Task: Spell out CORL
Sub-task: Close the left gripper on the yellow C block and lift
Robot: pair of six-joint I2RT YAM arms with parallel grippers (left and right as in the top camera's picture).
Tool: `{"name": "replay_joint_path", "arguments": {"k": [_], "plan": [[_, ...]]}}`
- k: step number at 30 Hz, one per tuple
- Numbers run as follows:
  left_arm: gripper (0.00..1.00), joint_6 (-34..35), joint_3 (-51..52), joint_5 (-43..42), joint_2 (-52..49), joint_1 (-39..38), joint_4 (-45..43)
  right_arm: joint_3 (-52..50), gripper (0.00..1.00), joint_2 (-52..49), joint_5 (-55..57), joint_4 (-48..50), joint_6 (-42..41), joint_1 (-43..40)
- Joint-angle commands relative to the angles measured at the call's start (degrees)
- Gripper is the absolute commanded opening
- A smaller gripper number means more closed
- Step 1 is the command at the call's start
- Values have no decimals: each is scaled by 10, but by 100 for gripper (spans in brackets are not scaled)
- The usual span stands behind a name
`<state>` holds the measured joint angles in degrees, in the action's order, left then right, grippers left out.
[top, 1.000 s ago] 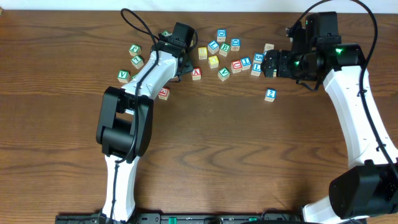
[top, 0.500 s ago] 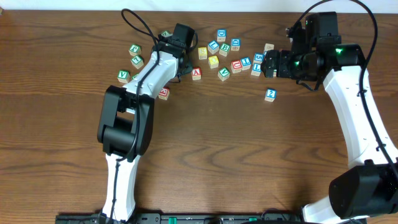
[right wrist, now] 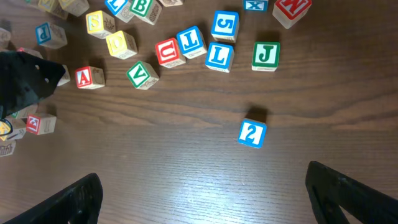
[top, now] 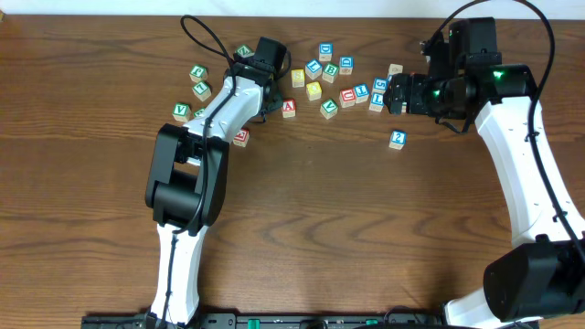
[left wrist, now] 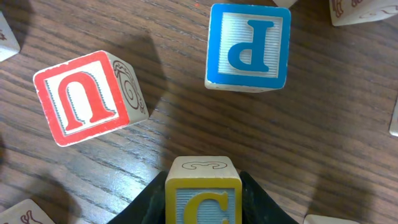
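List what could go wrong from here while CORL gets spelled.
1. The C cube sticks out past the fingertips of the left hand; lifted, it could twist or slip free.
2. The red U cube and blue P cube lie close ahead; a forward sweep may knock them.
3. In the right wrist view an L cube sits tight against a red neighbour; the open right hand could drag both.

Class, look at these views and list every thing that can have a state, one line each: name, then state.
Left end effector, fingers against both sides of the C cube.
C cube, gripped, C face towards the wrist camera.
Right end effector, open, holding nothing.
U cube, loose, red face up.
P cube, loose, blue face up.
2 cube, loose, apart from the other cubes.
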<state>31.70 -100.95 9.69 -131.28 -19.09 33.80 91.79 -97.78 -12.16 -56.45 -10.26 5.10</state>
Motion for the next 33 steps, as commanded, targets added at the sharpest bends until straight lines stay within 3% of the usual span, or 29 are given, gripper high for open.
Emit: {"name": "replay_joint_path", "arguments": {"k": [1, 16, 26, 33], "plan": [[27, -6, -1, 16, -2, 2, 0, 9, 99, -2, -2, -2, -4, 3], [27, -68, -1, 8, 87, 1, 37, 9, 99, -2, -2, -2, -4, 3], [27, -118, 0, -139, 114, -4, 160, 9, 99, -2, -2, -1, -4, 3], [27, -148, 38, -138, 114, -19, 214, 9, 99, -2, -2, 0, -4, 2]]}}
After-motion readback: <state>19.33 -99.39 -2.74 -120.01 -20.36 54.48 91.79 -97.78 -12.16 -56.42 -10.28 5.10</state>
